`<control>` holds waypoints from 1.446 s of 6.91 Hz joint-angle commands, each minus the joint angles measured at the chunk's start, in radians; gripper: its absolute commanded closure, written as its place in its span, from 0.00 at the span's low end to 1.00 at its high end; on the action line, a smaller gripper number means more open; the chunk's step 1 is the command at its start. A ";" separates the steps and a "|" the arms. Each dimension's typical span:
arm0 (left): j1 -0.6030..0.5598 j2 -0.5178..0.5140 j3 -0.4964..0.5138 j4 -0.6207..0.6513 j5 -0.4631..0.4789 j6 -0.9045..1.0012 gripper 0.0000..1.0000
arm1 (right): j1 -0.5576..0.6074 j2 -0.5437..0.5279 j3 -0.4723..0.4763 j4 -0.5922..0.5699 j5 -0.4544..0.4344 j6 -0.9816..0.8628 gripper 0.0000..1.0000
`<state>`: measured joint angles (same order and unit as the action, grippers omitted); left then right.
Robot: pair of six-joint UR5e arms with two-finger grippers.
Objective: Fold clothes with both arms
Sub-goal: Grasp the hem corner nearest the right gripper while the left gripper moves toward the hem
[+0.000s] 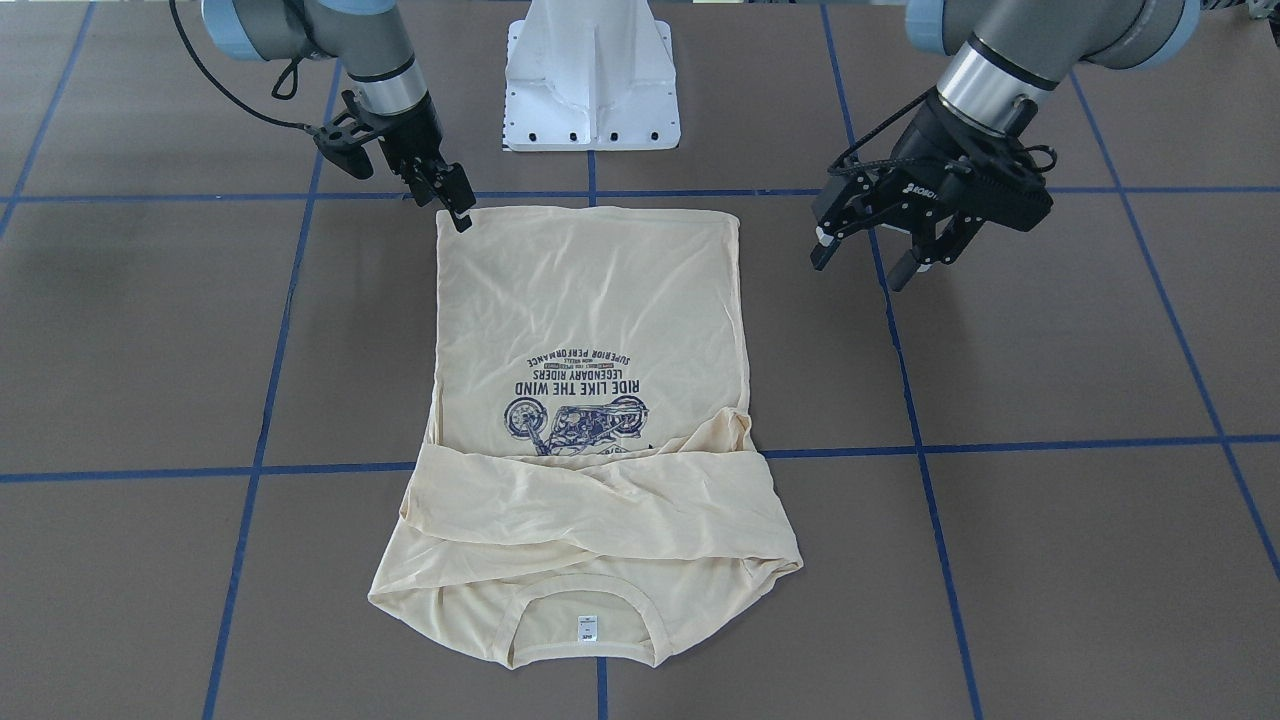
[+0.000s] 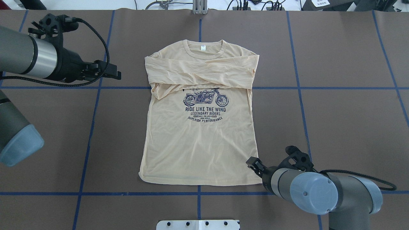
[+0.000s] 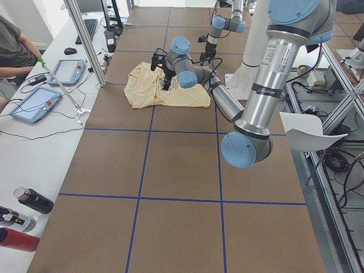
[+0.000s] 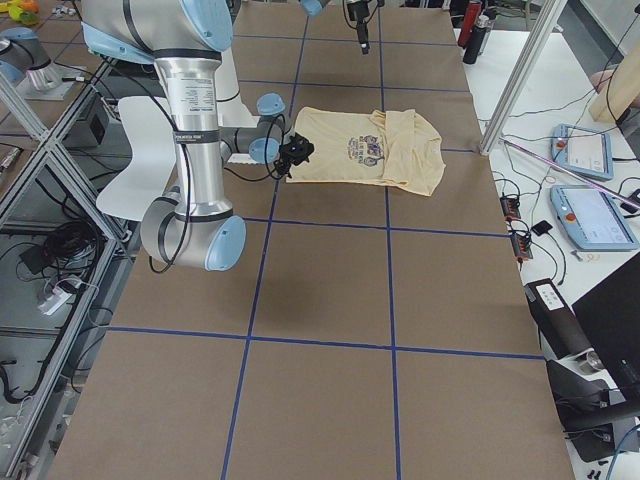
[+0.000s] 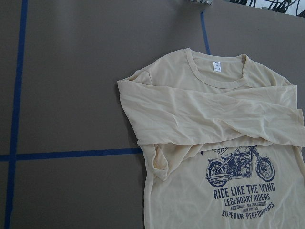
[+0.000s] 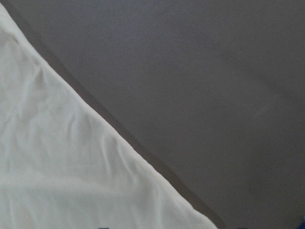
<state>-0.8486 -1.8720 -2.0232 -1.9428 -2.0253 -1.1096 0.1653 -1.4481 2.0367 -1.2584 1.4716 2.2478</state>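
The cream-yellow shirt [image 1: 590, 300] lies flat, print up, in the middle of the table [image 1: 1050, 350], collar away from the robot, both long sleeves folded across the chest [image 2: 198, 72]. It also shows in the left wrist view [image 5: 214, 119] and, as a hem edge, in the right wrist view [image 6: 57, 167]. My right gripper [image 1: 458, 208] is low at the hem corner on my right [image 2: 252, 163]; its fingers look open and the cloth lies flat. My left gripper [image 1: 865, 265] is open and empty, above the table to the left of the shirt [image 2: 116, 74], level with the folded sleeves.
The white pedestal base [image 1: 590, 80] stands at the robot's edge of the table, behind the hem. Blue tape lines [image 2: 300, 88] cross the brown table. An operators' desk with tablets [image 3: 34, 102] and bottles [image 3: 28, 199] runs along the far side, where a person [image 3: 14, 45] sits.
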 commanded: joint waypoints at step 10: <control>0.002 0.004 -0.005 0.002 0.005 -0.004 0.06 | -0.043 -0.009 -0.013 0.001 -0.020 0.010 0.21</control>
<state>-0.8460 -1.8684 -2.0281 -1.9405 -2.0207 -1.1137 0.1237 -1.4591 2.0239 -1.2579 1.4495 2.2599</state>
